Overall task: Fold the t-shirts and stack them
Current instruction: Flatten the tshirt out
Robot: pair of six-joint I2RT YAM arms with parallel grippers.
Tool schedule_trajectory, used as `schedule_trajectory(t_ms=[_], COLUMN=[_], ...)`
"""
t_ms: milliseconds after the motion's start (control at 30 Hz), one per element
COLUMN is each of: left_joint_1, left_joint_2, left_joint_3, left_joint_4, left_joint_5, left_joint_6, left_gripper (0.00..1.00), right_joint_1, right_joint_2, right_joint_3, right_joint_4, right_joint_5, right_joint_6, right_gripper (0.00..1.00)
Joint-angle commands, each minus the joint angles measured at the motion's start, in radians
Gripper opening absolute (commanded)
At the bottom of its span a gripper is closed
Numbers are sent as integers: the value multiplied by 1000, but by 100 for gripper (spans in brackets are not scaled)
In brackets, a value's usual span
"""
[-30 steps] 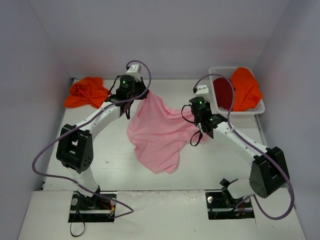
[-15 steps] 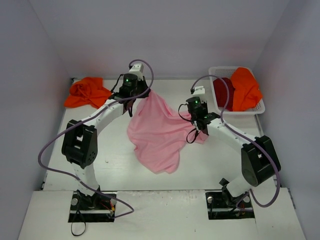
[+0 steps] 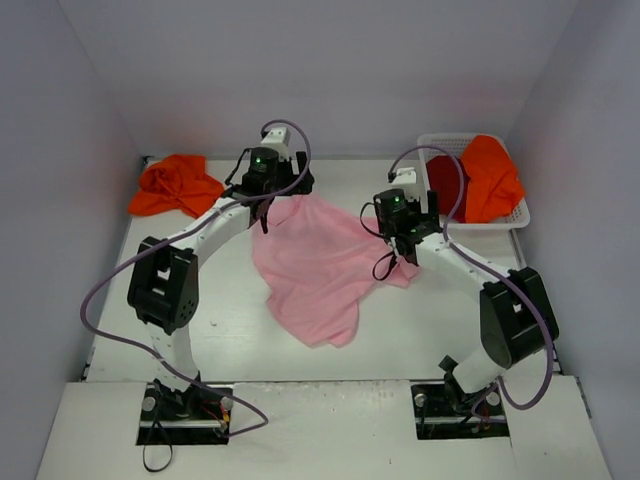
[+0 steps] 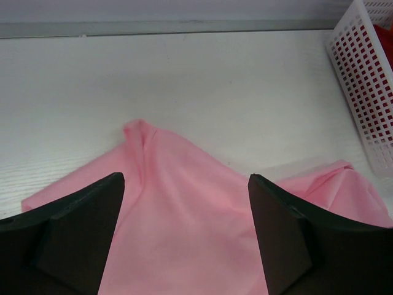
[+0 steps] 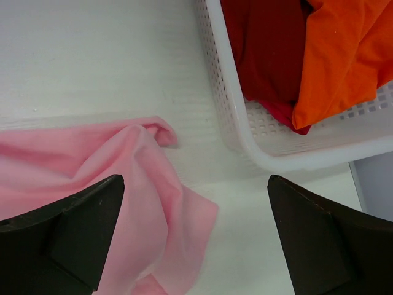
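Two robot arms pause over a light pink t-shirt [image 3: 312, 268] spread across the white worktop [image 3: 200, 330], its far edge pointing toward the back wall and its near hem bunched into a crooked point. The left hand [image 4: 185, 178] hovers wide open above one far corner of the cloth and the right hand [image 5: 195, 179] above the other, also wide open, and neither is gripping anything. That spacing, one hand to each far corner, looks chosen to lay the garment flat for a first fold, though wrinkles run through the middle and the right-side corner curls over on itself. A crumpled orange t-shirt [image 3: 172, 186] sits apart at the far left of the worktop (heaped, not folded). A second orange t-shirt [image 3: 492, 175] and a dark red one [image 3: 446, 185] wait in the white latticed basket [image 3: 520, 216] at the far right, just beside the pink cloth's edge. By the look of it no shirt is folded yet, so the job is in its early stages.
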Motion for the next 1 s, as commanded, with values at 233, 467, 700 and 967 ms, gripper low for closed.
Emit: schedule_trajectory(t_ms=[233,467,700,967], left_joint_1=[-183,-312,-452,-510], left_joint_2=[-300,-432,-450,-483], left_joint_3=[-162,-315,-394,-503], left_joint_4=[13,-41,-115,-98], left_joint_5=[-168,-251,-348,-374], left_joint_6=[7,-105,-180,-323], left_gripper=[77,77,77,77], right_joint_1=[177,321,355,243], right_joint_2=[-226,-255,-256,-330], right_joint_3=[-27,-94,-160,-122], right_joint_4=[-78,-290,-293,-305], right_joint_5=[117,205,154,130], right_joint_6=[118,338,442,416], right_gripper=[100,100,99,97])
